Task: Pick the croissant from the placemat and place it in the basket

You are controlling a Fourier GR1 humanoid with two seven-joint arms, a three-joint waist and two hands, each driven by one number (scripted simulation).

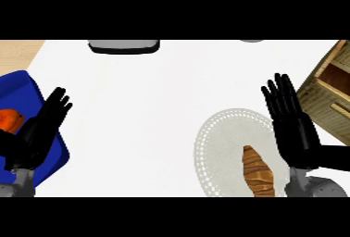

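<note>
Croissant (258, 172) lies on the placemat (219, 139); right robot hand (294, 134) beside it, fingers straight, holding nothing. Left robot hand (37, 132), likewise spread, over the blue dish (17, 88). Basket (321, 95) at right.

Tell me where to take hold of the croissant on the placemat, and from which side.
Probably best: grip the croissant across its thick middle, from above and the right. It lies flat on the placemat, long axis pointing away from the robot, tapering at the far end. The open right robot hand is beside it on that side.
</note>
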